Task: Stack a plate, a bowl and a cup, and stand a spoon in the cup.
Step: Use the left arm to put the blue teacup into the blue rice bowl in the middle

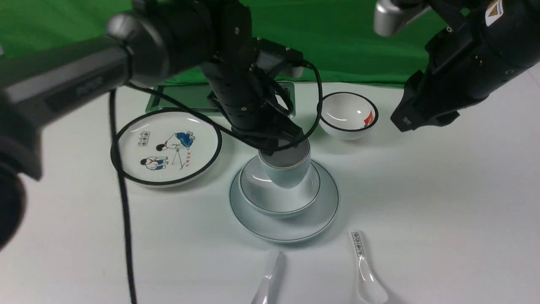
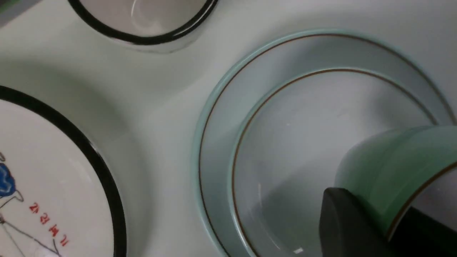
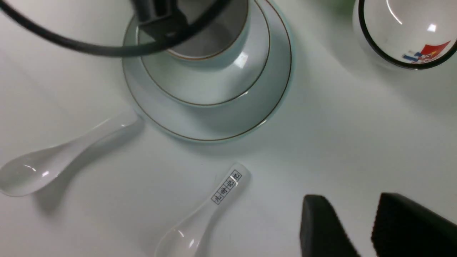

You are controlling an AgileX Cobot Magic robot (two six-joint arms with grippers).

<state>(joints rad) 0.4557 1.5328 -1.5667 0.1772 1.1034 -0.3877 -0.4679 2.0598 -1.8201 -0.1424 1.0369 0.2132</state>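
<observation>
White surface, green backdrop hanging behind. Showing in the three views: two plates, two bowls, two spoons, one cup. The plate is carrying the bowl at its centre, and the cup, mouth upward, is being held above the bowl. The left pincer is clamping the cup's rim, one finger inside and one outside. The right pincer is hanging right of and beyond the plate, jaws slightly apart, holding nothing. The spoon is lying just on the robot's side of the plate. Its long axis is running toward the robot, handle tip pointing at the plate's rim. The cartoon plate is lying left of the plate, the black-rimmed bowl beyond it, and the printed spoon on its near right.
</observation>
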